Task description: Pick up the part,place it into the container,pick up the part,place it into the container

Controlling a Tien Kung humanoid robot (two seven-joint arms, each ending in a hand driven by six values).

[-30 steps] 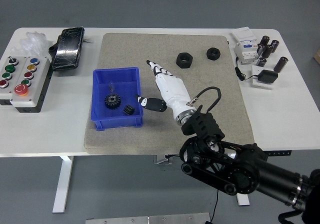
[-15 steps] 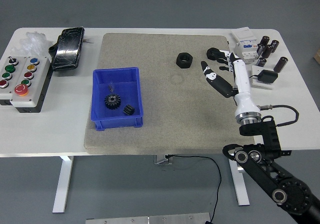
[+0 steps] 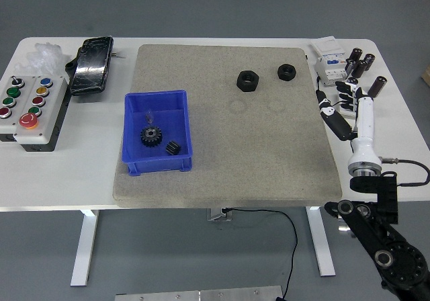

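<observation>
A blue bin (image 3: 157,132) sits at the left of the grey mat (image 3: 228,119). It holds a black gear (image 3: 151,137) and a smaller black part (image 3: 173,148). Two black hex nuts lie at the mat's far side, one (image 3: 247,81) left of the other (image 3: 287,72). My right hand (image 3: 342,103) is at the table's right side, past the mat's right edge. Its fingers are spread and it holds nothing. My left arm does not show.
A button box (image 3: 27,109) and a black device (image 3: 91,64) are at the table's left. White modules (image 3: 329,62), black cylinders (image 3: 363,64) and a black block (image 3: 358,103) crowd the far right corner, just behind my right hand.
My right hand has swung from beside the blue bin across the mat to the table's right side, empty throughout. Both nuts stay in place.
</observation>
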